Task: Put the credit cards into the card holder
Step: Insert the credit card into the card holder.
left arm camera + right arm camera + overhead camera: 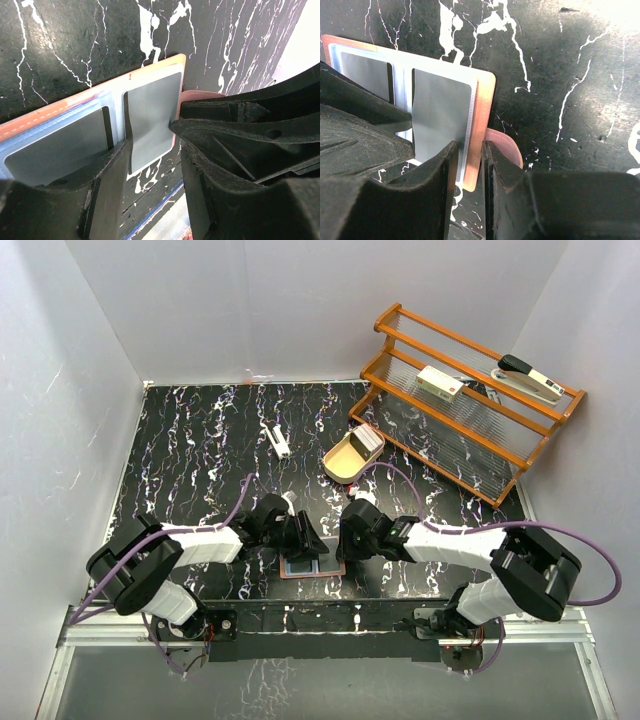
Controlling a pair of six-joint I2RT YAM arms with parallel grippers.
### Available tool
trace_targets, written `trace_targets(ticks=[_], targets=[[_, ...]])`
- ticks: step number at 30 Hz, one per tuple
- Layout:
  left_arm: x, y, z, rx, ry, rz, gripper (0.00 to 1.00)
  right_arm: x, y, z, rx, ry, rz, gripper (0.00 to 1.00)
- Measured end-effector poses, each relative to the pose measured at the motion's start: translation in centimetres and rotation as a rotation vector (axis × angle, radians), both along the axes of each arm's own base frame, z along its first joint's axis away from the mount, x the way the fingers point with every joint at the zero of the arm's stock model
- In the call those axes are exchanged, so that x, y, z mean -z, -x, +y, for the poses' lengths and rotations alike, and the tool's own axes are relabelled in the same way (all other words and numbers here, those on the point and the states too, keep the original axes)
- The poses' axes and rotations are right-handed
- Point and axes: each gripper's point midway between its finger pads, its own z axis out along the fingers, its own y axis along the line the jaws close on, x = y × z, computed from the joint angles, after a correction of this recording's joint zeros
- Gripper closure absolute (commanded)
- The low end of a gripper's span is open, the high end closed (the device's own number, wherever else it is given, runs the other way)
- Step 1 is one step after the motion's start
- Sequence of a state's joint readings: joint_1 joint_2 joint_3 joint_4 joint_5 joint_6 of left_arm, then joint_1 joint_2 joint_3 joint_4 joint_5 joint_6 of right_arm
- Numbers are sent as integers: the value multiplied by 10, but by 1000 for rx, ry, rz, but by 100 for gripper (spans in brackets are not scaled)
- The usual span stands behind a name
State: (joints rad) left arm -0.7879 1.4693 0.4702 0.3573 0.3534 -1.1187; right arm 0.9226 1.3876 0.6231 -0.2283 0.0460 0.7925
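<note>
The card holder [305,567] lies open on the surface [180,440], at the near edge, centre. My left gripper [150,135] reaches over it from the left. My right gripper [470,145] straddles its right edge. Behind it, to the right, sits the tray [340,468] containing the credit cards [368,440]. The rack [470,430] stands farther right.

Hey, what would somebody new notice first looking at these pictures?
The left tool and right tool meet at a salmon-brown leather bifold card holder. It lies open, blue-grey inside up, at the near middle of the black marbled table, and the right tool straddles its edge. Farther back sit a tan oval wooden tray holding whitish-grey cards and, at the rear right, an orange wooden rack.
</note>
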Motion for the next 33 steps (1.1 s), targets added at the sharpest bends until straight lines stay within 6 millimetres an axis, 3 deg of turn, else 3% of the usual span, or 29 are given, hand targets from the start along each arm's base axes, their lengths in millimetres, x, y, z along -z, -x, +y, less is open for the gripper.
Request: trace_targets(ticks=[4, 13, 26, 33], targets=[[-4, -2, 0, 3, -15, -5, 54, -2, 0, -4, 1, 11, -9, 70], [-29, -17, 15, -46, -96, -81, 53, -22, 1, -2, -4, -31, -26, 71], [-28, -26, 81, -210, -145, -30, 54, -41, 1, 41, -46, -129, 0, 72], [-28, -16, 84, -198, -103, -12, 54, -32, 0, 59, -70, -113, 29, 73]])
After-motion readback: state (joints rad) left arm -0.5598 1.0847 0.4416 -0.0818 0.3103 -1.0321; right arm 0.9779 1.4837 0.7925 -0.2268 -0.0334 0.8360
